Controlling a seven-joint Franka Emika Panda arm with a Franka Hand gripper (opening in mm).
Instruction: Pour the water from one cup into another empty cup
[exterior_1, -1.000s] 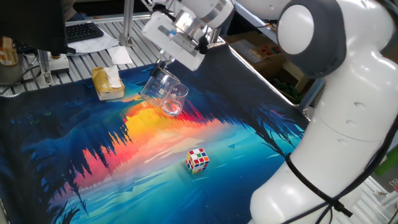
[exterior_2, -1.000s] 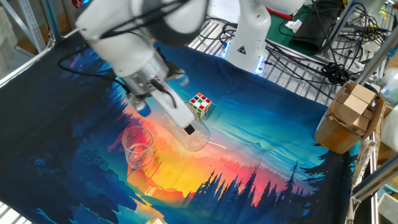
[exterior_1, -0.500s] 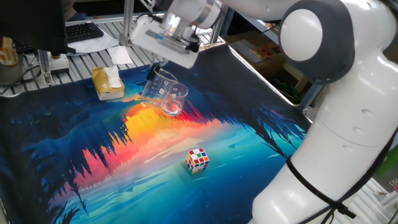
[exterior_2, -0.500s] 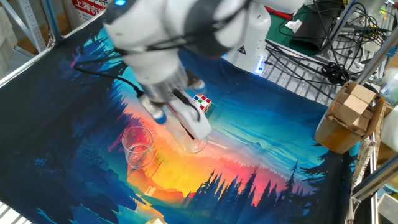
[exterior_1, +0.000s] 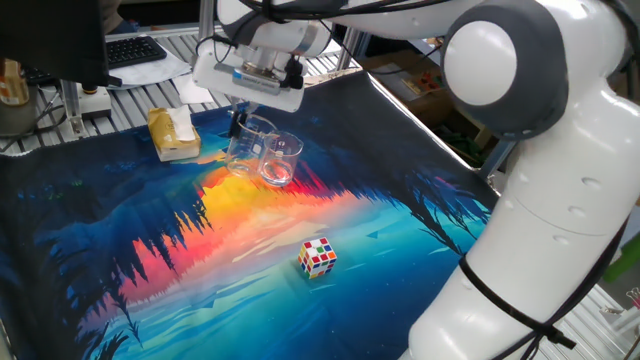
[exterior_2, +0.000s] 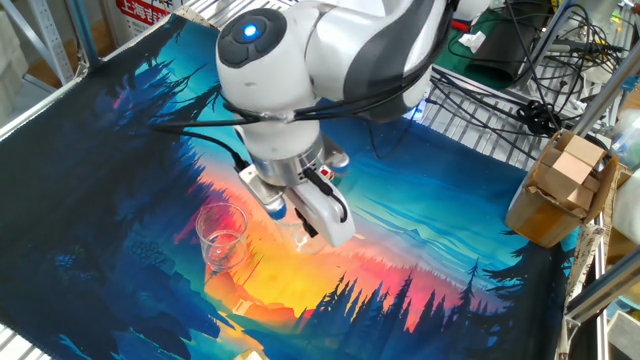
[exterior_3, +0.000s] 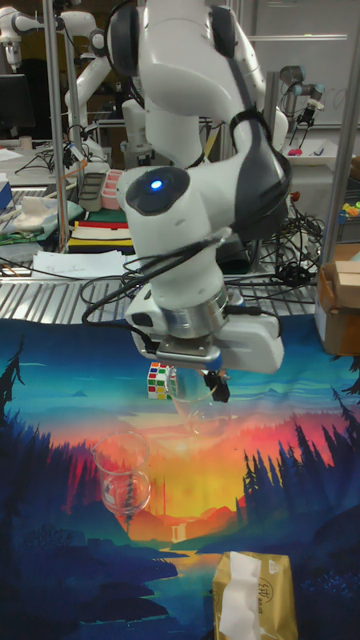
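We see the gripper (exterior_1: 237, 124) closed on the rim of one glass cup (exterior_1: 246, 146), held near upright just beside a second glass cup (exterior_1: 281, 160) on the printed mat (exterior_1: 380, 240). Water too faint to place. Rubik's cube (exterior_1: 318, 256) well apart. Tissue pack (exterior_3: 254, 596): lettering unreadable.

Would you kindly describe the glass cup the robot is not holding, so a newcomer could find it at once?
Start at the sunset-print mat that covers the table and find its orange centre. Two clear glass cups are there. The free cup stands upright on its own beside the robot's hand, which holds the other cup. The Rubik's cube lies further off.
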